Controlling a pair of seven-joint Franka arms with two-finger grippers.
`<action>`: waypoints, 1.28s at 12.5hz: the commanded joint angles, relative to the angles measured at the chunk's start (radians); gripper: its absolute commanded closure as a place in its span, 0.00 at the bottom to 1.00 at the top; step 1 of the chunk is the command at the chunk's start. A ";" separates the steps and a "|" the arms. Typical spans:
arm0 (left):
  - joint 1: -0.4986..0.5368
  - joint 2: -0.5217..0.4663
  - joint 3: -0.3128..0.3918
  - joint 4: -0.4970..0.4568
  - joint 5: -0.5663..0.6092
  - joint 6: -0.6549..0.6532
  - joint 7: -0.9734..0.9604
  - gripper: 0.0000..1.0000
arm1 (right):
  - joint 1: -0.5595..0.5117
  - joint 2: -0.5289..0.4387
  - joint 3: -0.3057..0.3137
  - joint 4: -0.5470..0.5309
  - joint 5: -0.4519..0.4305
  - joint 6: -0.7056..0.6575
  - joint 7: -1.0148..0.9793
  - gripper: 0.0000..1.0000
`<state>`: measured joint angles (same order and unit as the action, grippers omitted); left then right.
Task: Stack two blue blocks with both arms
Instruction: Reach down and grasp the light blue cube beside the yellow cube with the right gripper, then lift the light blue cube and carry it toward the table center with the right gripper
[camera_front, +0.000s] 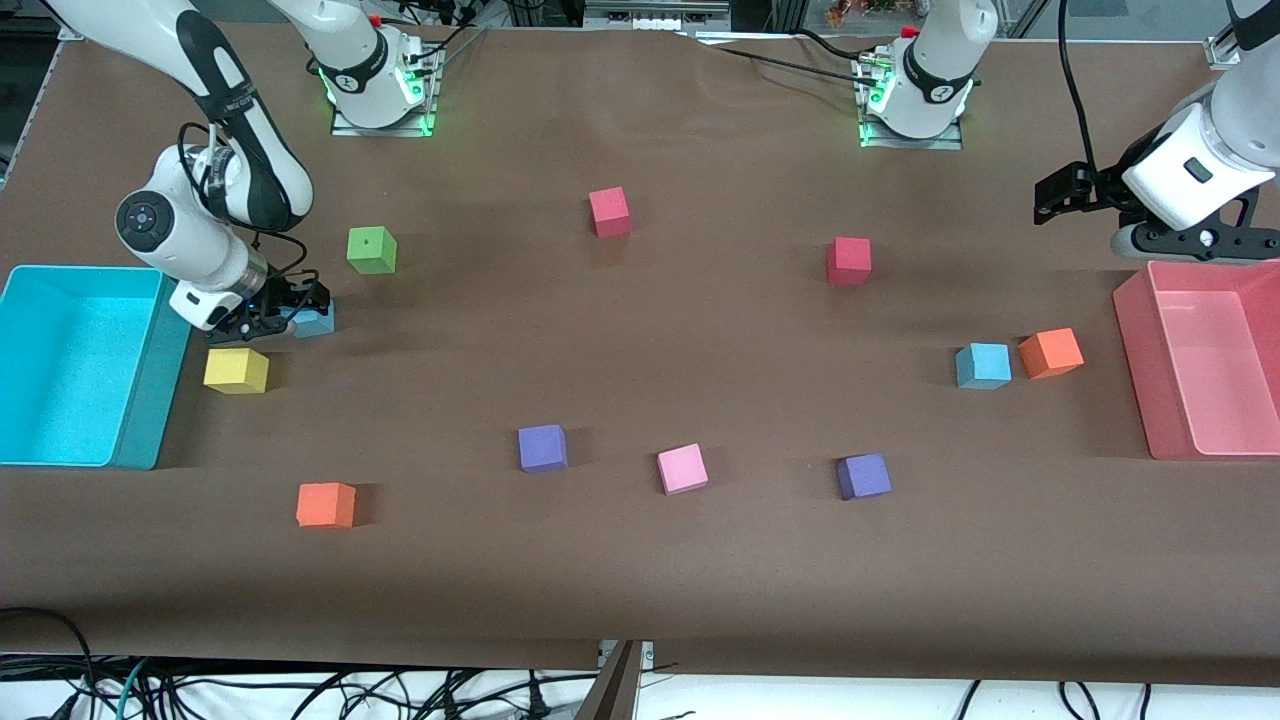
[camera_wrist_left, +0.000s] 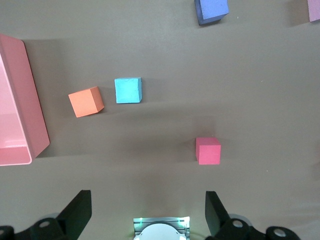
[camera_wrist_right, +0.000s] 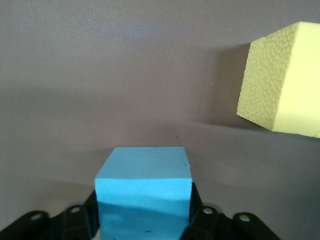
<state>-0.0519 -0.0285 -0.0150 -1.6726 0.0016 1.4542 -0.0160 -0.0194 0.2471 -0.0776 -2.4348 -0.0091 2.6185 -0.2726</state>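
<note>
One blue block (camera_front: 318, 322) sits toward the right arm's end of the table, close to the yellow block. My right gripper (camera_front: 298, 316) is low at table level and closing on it. In the right wrist view the block (camera_wrist_right: 144, 187) fills the space between the black fingers (camera_wrist_right: 194, 207). The other blue block (camera_front: 983, 365) lies toward the left arm's end, beside an orange block (camera_front: 1050, 353); it also shows in the left wrist view (camera_wrist_left: 128, 90). My left gripper (camera_front: 1050, 195) hangs open and empty in the air beside the pink bin, its fingers (camera_wrist_left: 80, 212) spread wide.
A turquoise bin (camera_front: 150, 400) and a yellow block (camera_front: 236, 370) are by my right gripper, a green block (camera_front: 371, 250) farther off. A pink bin (camera_front: 1135, 360) stands at the left arm's end. Red (camera_front: 848, 260), purple (camera_front: 863, 476), pink (camera_front: 682, 469) and orange (camera_front: 325, 505) blocks are scattered.
</note>
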 joint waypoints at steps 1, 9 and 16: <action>0.006 0.015 0.000 0.033 -0.017 -0.023 -0.004 0.00 | 0.004 -0.006 0.002 -0.012 -0.012 0.009 -0.008 0.74; 0.006 0.018 0.000 0.033 -0.014 -0.018 -0.004 0.00 | 0.010 -0.121 0.053 0.257 -0.002 -0.438 0.054 0.74; 0.006 0.009 -0.002 0.027 -0.006 -0.006 -0.004 0.00 | 0.258 0.019 0.191 0.618 0.003 -0.707 0.623 0.71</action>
<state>-0.0514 -0.0261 -0.0147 -1.6703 0.0016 1.4549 -0.0160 0.1866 0.1697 0.0754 -1.9199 -0.0046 1.9456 0.1782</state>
